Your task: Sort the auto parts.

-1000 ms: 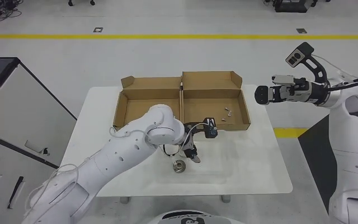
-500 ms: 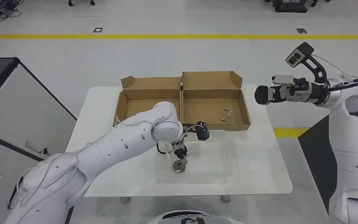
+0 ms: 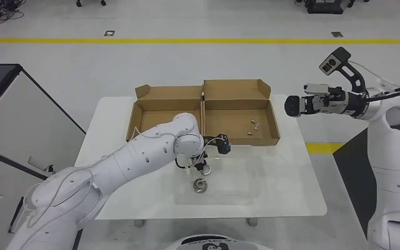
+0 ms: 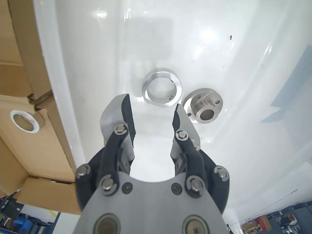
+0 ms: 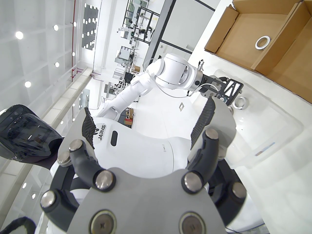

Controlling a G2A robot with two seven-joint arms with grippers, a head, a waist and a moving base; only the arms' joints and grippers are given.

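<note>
Visibility from above is rough: left arm [image 3: 144, 156] covers the near corner of the left cardboard box [image 3: 156, 122]. Left gripper [image 4: 151, 105] hangs over the clear tray [image 3: 247, 187], fingers about half open with nothing between them. Just past its tips, two metal parts sit side by side in the tray: one split ring [image 4: 162, 87] and one flanged hub [image 4: 203, 109]. One thin ring [image 4: 24, 121] lies in the left box. Right box [image 3: 231, 125] has three small bits [image 3: 253, 122], probably bolts, too tiny to tell. Right gripper [image 5: 149, 107] is wide open and empty, off beyond the table [image 3: 294, 181] edge.
</note>
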